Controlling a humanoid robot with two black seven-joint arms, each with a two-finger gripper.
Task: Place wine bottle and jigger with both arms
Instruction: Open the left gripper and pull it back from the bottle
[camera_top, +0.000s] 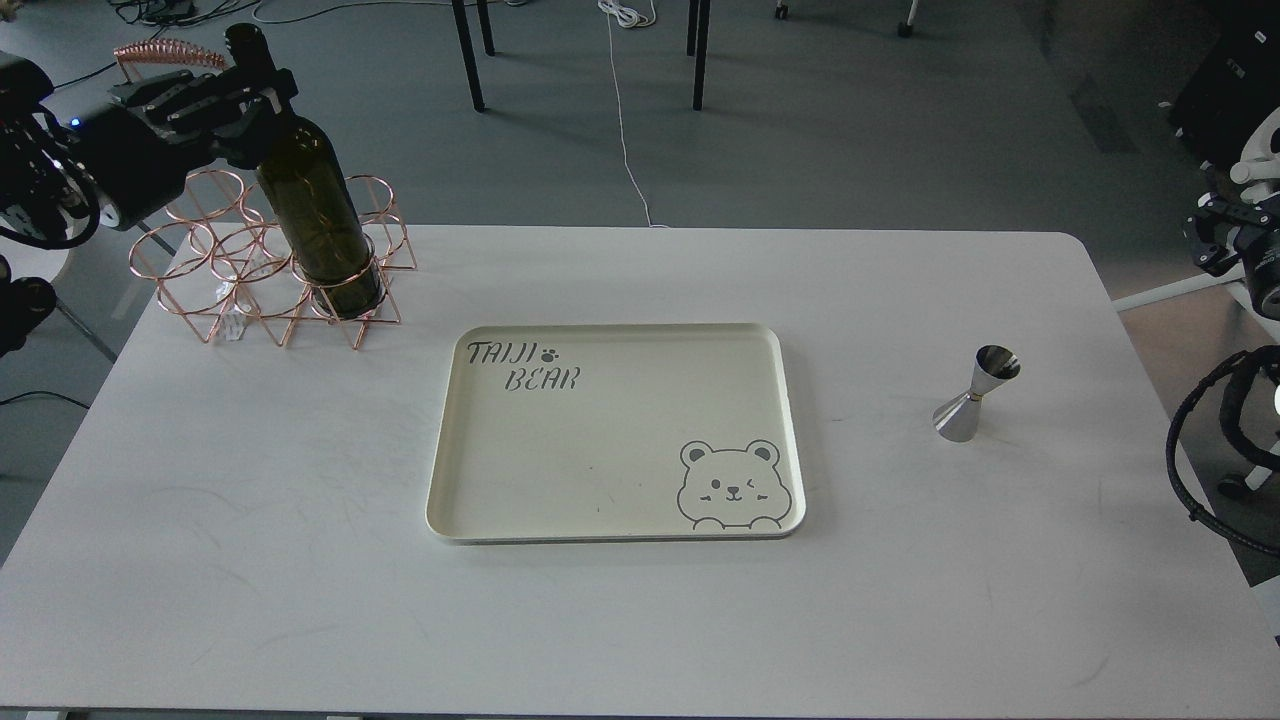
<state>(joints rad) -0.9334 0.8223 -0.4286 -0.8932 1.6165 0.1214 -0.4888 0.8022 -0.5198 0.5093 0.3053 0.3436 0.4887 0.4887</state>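
Observation:
The dark olive-green wine bottle (315, 215) stands tilted in a front ring of a copper wire rack (215, 270) at the table's far left corner. My left gripper (245, 90) is closed around the bottle's neck just below its mouth. The shiny steel jigger (975, 393) stands upright on the table at the right, well apart from everything. Only cabling and part of my right arm (1225, 440) show at the right edge; its gripper is in view.
A cream tray (450, 440) printed with "TAIJI BEAR" and a bear face lies in the middle of the white table (250, 560). Chair legs and a white cable are on the floor beyond the table.

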